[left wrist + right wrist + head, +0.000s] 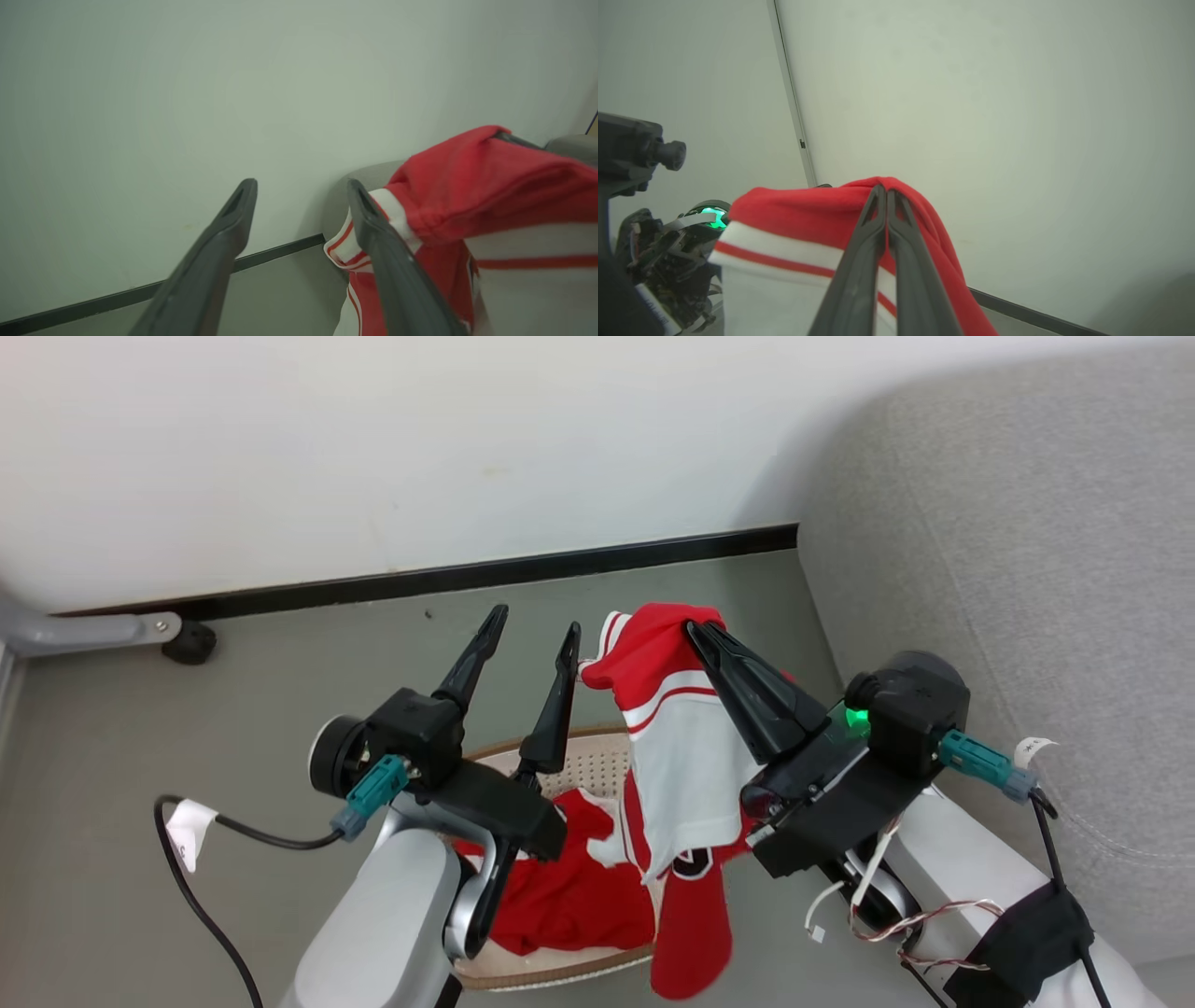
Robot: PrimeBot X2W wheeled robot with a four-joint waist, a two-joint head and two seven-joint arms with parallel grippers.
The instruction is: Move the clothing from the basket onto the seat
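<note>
Pale and rounded, the left forearm rises from the bottom edge of the head view, and the right forearm enters from the lower right. Largest in sight is the light-grey seat, filling the right side of the frame from top to bottom. White wall spans the top and grey floor the left and middle, with a black baseboard between them. Low in the middle, the basket stands on the floor just left of the seat, its brown rim and perforated cream wall showing behind the arms. Red clothing lies bunched inside it. One red and white garment hangs above the basket, pinched at its top by the right gripper, whose fingers press together on the red fabric. Its lower end drapes past the basket's near rim. Just left of that garment, the left gripper hovers with fingers spread wide, holding nothing.
</note>
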